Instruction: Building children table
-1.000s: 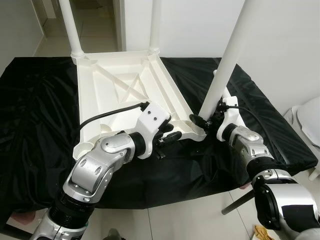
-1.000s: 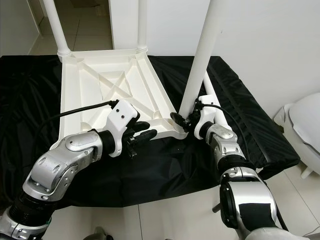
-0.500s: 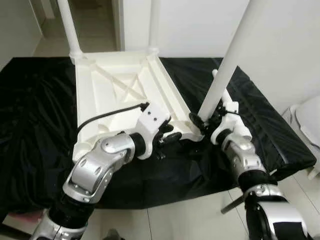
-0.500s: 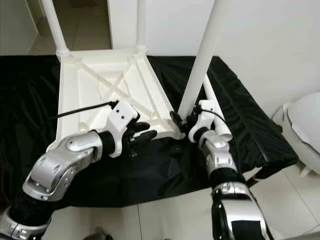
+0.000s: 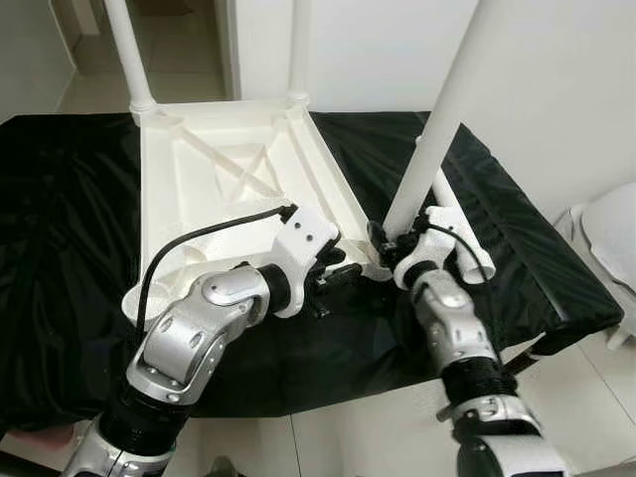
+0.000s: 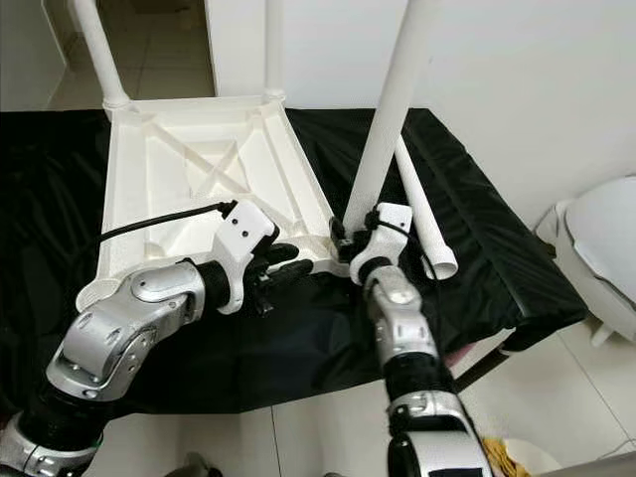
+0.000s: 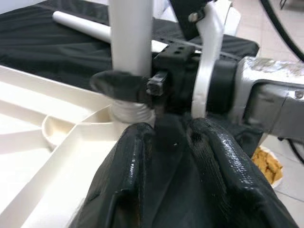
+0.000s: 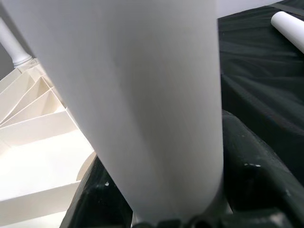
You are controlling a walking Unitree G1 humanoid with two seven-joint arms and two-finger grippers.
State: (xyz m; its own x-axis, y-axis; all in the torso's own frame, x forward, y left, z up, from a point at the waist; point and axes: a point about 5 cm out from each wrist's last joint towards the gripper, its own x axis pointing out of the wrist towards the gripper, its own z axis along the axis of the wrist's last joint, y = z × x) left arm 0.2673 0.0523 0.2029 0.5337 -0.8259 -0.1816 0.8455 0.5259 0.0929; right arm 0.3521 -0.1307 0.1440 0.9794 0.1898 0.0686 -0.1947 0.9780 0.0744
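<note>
The white table top (image 5: 229, 189) lies upside down on a black cloth (image 5: 60, 219). Two white legs (image 5: 124, 50) (image 5: 298, 45) stand in its far corners. My right gripper (image 5: 393, 243) is shut on the lower end of a third leg (image 5: 442, 119). It holds that leg nearly upright at the near right corner, with the threaded end (image 7: 126, 111) at the socket. My left gripper (image 5: 338, 268) rests at the near rim beside that corner. Its fingers (image 7: 133, 161) are close together with only dark cloth between them. A fourth leg (image 6: 422, 214) lies loose on the cloth to the right.
The cloth-covered surface ends close in front of me, with tiled floor below. A white rounded fixture (image 5: 611, 224) stands off the right end. A doorway opens behind the table top. The near left corner socket (image 6: 89, 293) holds no leg.
The whole picture has shifted, so the camera moved. My right forearm has swung in from the right to beneath the held leg. Both grippers stay at the near right corner.
</note>
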